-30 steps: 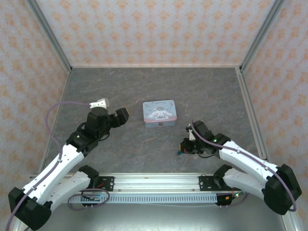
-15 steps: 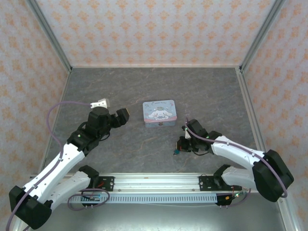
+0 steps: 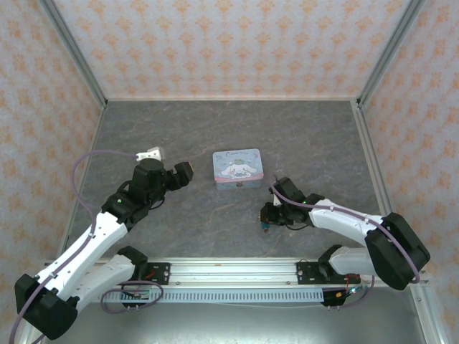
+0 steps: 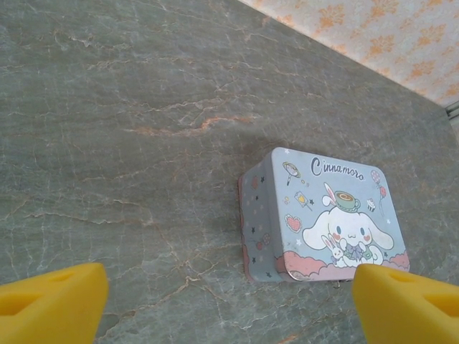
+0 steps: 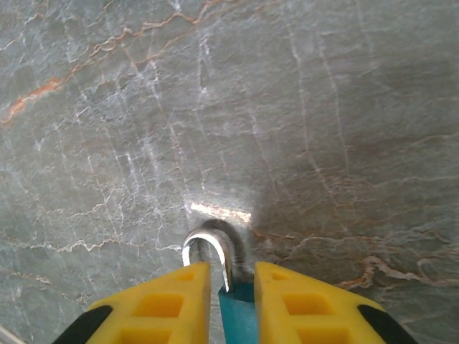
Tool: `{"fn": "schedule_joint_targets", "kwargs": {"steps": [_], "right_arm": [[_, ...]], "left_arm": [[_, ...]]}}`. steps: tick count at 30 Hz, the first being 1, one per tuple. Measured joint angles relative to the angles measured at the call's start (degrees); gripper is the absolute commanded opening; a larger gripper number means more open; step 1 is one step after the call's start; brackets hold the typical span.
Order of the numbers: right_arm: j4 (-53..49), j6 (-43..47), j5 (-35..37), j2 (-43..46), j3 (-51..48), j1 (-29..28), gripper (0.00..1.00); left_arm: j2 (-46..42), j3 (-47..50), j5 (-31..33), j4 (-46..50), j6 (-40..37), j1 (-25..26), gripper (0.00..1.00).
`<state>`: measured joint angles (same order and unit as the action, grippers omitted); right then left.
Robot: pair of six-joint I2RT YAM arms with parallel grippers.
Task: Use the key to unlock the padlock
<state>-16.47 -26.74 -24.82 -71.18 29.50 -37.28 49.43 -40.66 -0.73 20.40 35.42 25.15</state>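
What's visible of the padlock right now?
The padlock is tiny: a teal body and a thin, shiny silver metal shackle bent like a hook. Its body lies between the opening yellow fingers of the right hand, shackle poking out past the fingertips on the grey marbled table. One shackle leg enters the body; the other ends at a finger's edge, so locked or open is unclear. From above it is a teal speck at the hand's tip, nearer the arm bases than the cartoon tin.

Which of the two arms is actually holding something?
Neither: the right arm's jaws are opening around the teal padlock, letting it go on the table. The left arm's jaws are wide open and empty.
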Motion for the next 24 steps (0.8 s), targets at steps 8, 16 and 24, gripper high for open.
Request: {"fn": "schedule_joint_targets", "kwargs": {"steps": [8, 16, 24], "right_arm": [[-5.2, 1.6, 6.4, 6.7, 3.2, 0.0, 0.40], [-9.3, 6.9, 20.6, 18.7, 9.0, 0.0, 0.65], [-8.6, 13.4, 39.4, 26.5, 9.2, 0.0, 0.99]], "left_arm": [[2.2, -3.9, 2.9, 2.2, -2.3, 0.0, 0.89], [2.8, -6.8, 12.0, 2.1, -7.0, 0.0, 0.91], [4.4, -7.6, 20.8, -1.5, -15.3, -1.4, 0.93]]}}
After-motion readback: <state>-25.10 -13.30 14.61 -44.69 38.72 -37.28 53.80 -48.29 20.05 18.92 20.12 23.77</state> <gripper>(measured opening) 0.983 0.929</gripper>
